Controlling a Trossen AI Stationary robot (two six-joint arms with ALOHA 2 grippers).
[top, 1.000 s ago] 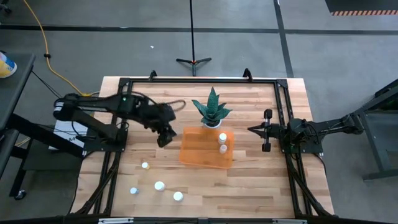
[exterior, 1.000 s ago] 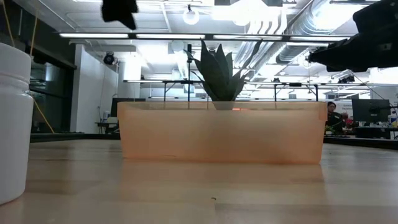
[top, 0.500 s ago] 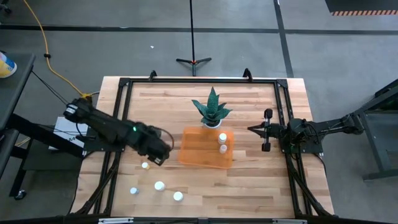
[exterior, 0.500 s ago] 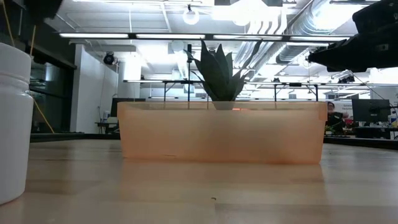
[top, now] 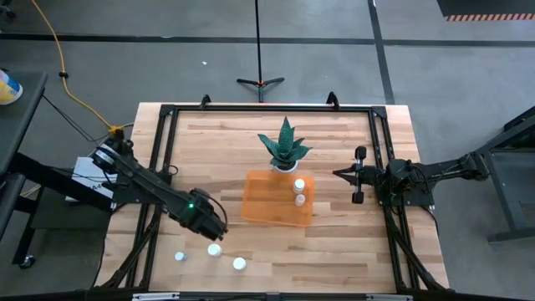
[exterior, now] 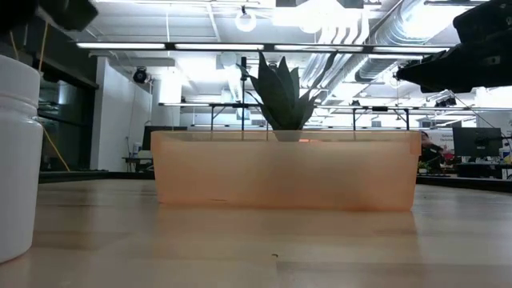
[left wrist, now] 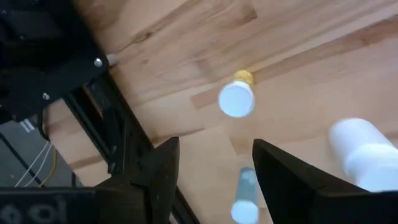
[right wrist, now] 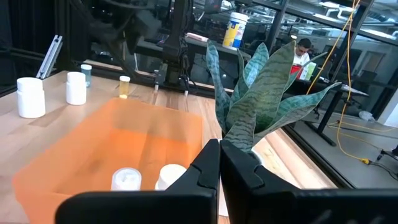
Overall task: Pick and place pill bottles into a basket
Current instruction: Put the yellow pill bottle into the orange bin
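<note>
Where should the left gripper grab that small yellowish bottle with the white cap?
Probably by its sides just under the cap, coming down from above: the yellowish bottle stands upright, apart from its neighbours, and the open left gripper hangs near it.

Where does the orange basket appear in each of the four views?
High view: the basket lies at the table's middle, next to the plant.
Low view: its long wall fills the middle, with plant leaves rising behind.
Left wrist view: not in it; the open left end effector hovers over loose bottles.
Right wrist view: in the foreground, with two bottles inside and the plant beside it.
Shared landmark: the plant.
</note>
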